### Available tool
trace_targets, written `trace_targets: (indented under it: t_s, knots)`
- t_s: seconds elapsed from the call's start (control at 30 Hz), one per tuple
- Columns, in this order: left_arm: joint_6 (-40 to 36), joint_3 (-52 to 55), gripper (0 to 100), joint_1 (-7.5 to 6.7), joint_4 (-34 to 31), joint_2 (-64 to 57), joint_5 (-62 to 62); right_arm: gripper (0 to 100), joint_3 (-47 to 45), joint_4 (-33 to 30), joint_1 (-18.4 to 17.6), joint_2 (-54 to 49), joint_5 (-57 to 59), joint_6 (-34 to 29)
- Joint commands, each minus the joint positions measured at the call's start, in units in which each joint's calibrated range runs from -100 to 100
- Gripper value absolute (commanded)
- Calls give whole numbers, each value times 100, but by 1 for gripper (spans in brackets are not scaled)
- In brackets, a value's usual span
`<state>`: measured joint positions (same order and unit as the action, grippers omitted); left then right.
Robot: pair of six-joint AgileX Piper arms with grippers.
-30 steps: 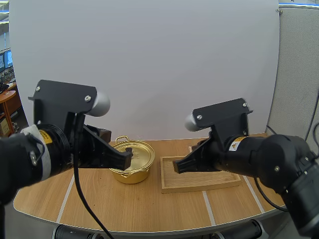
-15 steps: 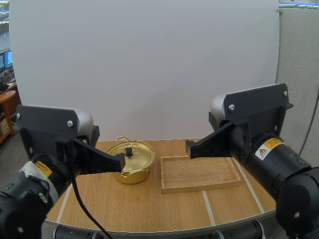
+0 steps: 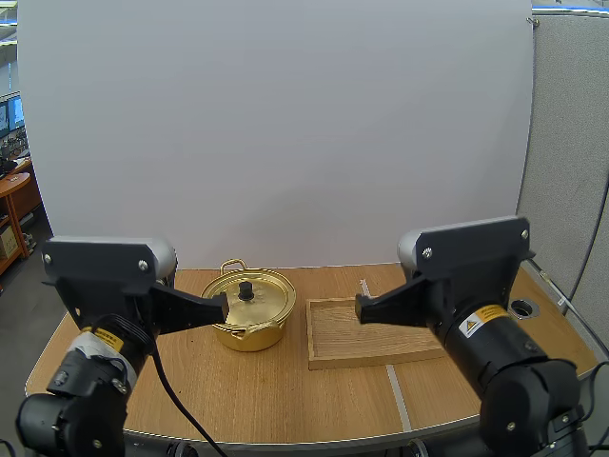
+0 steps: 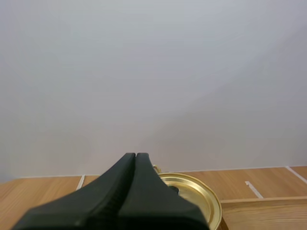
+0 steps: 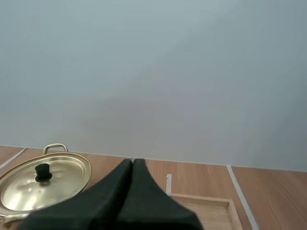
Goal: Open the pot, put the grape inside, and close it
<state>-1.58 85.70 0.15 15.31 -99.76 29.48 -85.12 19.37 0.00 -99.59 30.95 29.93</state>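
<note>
A gold pot (image 3: 250, 309) stands on the table left of centre, its lid (image 3: 249, 291) on, with a black knob (image 3: 245, 288). My left gripper (image 3: 224, 303) hangs just left of the pot, above the table, fingers shut together as one wedge (image 4: 135, 158) with the pot lid (image 4: 194, 191) behind the tips. My right gripper (image 3: 360, 305) is raised over the left part of the wooden tray (image 3: 376, 333), also shut on nothing (image 5: 133, 163). From the right wrist the lidded pot (image 5: 43, 179) and its knob (image 5: 42, 171) lie to the side.
The shallow wooden tray (image 5: 204, 206) lies right of the pot, with nothing in it. White tape lines (image 3: 397, 395) cross the wooden table (image 3: 238, 390). A white backdrop stands behind the table.
Both arms have drawn back toward their bases, the left lowering and the right rising slightly; the grippers have moved slightly farther apart. The pot stays where it was, lid on.
</note>
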Motion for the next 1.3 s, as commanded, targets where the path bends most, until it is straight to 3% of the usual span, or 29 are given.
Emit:
trace_targets:
  t_s: [0.0,0.37,0.7,0.83,1.27]
  knots:
    - [-7,360,0,3,-192,-24,-223,0,-228,85,14,-41,-190,25]
    - [-7,1430,0,3,-215,-24,-1209,0,-1042,6,14,-41,-208,35]
    - [-335,1430,0,3,-176,-24,-608,0,-1431,6,14,-41,-323,35]
    - [-348,1430,0,19,-226,-24,200,0,-1488,-68,14,-41,4,35]
    - [-408,1430,0,44,-226,-24,177,0,-1488,-125,21,-41,140,35]
